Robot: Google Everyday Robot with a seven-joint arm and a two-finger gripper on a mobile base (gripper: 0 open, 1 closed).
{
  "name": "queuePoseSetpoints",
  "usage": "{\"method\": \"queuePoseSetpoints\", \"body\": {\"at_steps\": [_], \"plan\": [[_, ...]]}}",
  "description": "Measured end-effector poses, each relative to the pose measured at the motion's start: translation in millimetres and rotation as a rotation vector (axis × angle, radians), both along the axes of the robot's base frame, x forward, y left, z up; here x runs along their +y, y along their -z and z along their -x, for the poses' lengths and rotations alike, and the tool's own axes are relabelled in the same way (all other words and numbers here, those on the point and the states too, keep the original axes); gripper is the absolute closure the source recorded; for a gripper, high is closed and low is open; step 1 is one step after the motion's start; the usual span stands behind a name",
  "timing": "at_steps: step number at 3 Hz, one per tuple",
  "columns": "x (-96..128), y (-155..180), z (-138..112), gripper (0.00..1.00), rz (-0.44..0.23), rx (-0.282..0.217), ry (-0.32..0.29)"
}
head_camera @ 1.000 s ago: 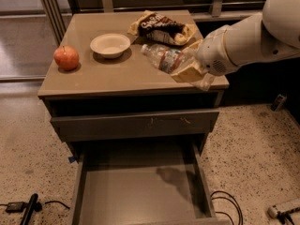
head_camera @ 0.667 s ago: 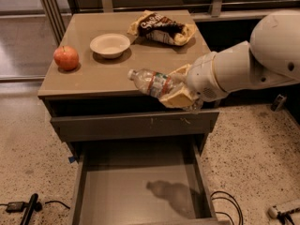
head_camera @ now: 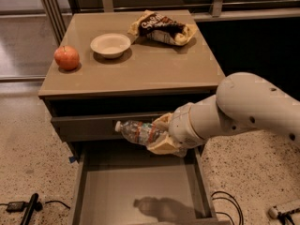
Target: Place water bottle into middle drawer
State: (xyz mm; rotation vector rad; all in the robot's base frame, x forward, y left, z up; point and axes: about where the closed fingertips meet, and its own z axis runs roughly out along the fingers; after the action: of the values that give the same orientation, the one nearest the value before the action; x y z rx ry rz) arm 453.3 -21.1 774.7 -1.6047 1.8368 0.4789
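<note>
Gripper hangs in the air in front of the cabinet, above the back right part of the open middle drawer. Jaws are clamped on the base end of the water bottle. The bottle lies roughly level, white cap pointing left, clear of the drawer bottom and touching nothing but the jaws. The cap end overlaps the closed upper drawer front in this view; cannot tell if there's a gap between them. White arm comes in from the right, above the drawer's right wall.

Middle drawer is pulled well out, with a flat grey bottom and thin side walls left and right. Bottle shadow falls on the bottom, toward the front right. Bare bottom shows to the left of the shadow.

On the worktop: a red apple near the left edge, a white bowl just right of it, and a chip bag toward the back right. All are well apart from the gripper.

Black cables lie on the floor beside the drawer's right wall.
</note>
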Motion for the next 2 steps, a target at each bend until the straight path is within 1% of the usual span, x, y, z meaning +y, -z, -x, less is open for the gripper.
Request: {"method": "queuePoseSetpoints", "body": {"at_steps": [1,2], "plan": [[21.2,63.2,4.4,1.0,0.034,0.02,-0.028],[35.7,114.4,3.7,1.0,0.059,0.013,-0.007]]}}
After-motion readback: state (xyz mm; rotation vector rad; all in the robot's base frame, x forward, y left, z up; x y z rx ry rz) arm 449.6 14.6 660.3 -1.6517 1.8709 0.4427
